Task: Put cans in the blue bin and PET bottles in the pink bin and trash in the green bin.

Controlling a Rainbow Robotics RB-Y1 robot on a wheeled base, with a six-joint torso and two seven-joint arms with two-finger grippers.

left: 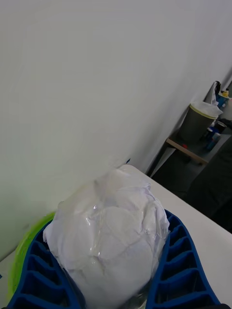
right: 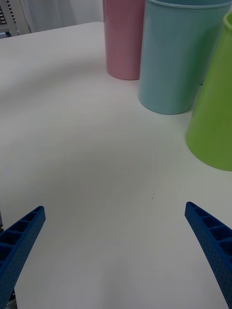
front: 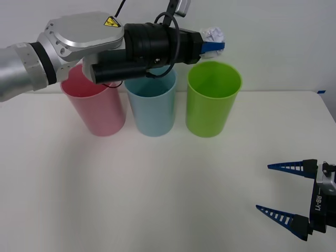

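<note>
Trash (front: 213,34), a crumpled white wrap ball, is judged light, soft and compressible, best pinched across its middle; it is clamped in the left gripper (front: 212,44) above the green bin (front: 213,98)'s far rim; no contents are seen in the green, blue bin (front: 151,107) or pink bin (front: 94,109); the right gripper (front: 286,193) is held spread over the table (front: 157,194).

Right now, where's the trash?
In the front view the trash is clamped in the left gripper, held in the air just above the back rim of the green bin, the rightmost of the three bins.
</note>
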